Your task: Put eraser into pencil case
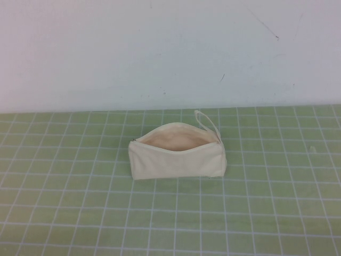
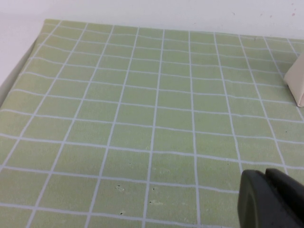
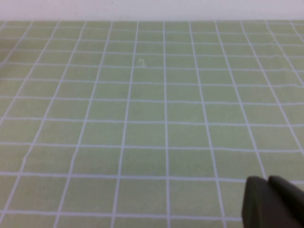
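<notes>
— On the green gridded mat (image 1: 80,213), seen from the high view, what sits there?
— Only the pencil case (image 1: 176,160), lying near the mat's middle, its zip open and the peach lining showing. Its thin loop strap (image 1: 208,121) sticks out at the robot's right end, toward the white wall (image 1: 160,48). Neither arm shows from up there, and the eraser is not visible.
— And the left wrist view?
— Bare mat, with one cream corner of the pencil case (image 2: 297,85) at the edge. The left gripper (image 2: 270,199) hangs well above the mat, well apart from the case; its dark fingertips lie pressed together, holding nothing.
— The right wrist view?
— Mat squares only. The right gripper (image 3: 271,202) hovers above them, its tips likewise closed together and empty.
</notes>
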Action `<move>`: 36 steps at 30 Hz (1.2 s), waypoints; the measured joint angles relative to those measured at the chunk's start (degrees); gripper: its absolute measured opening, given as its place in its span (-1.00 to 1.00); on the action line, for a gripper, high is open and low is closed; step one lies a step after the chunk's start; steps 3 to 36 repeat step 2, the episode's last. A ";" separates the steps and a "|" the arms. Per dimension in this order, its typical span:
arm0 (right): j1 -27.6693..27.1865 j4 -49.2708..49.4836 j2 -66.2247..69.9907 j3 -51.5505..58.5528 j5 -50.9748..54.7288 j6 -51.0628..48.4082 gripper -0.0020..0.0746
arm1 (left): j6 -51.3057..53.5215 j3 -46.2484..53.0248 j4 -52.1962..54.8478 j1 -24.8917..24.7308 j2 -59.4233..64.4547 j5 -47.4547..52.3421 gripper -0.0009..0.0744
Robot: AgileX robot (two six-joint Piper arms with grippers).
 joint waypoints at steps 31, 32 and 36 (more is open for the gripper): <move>0.00 0.00 0.00 0.00 0.13 0.00 -0.95 | 0.00 0.00 0.00 0.00 0.00 0.00 -0.99; 0.00 0.00 0.00 0.00 0.13 0.00 -0.95 | 0.00 0.00 0.00 0.00 0.00 0.00 -0.99; 0.00 0.00 0.00 0.00 0.13 0.00 -0.95 | 0.00 0.00 0.00 0.00 0.00 0.00 -0.99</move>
